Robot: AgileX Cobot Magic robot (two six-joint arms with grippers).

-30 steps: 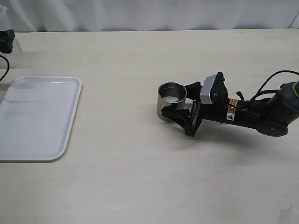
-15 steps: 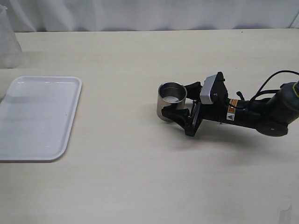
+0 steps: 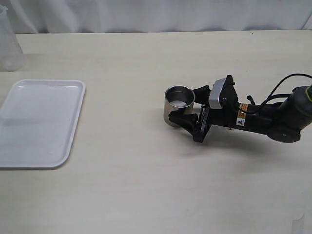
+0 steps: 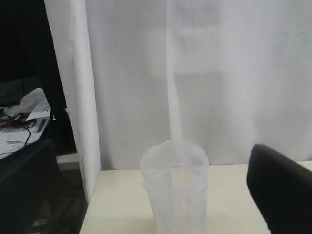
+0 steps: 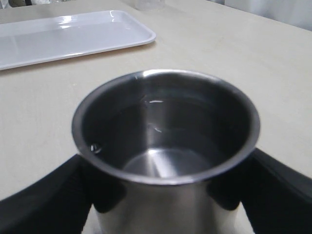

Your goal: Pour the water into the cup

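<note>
Exterior view: the cup stands upright right of the middle of the surface, with water glinting inside. The right pincer lies low, pinching the cup from both sides. The beaker stands at the far left, beyond the tray.

Left wrist view: the beaker is upright. The left pincer shows two dark fingers, apart from the beaker; it is spread.

Right wrist view: the fingers hug the cup's wall, and a shallow pool covers its bottom. Pouring looks done. To finish well, spread the fingers evenly and withdraw level, so the cup is not nudged.
</note>
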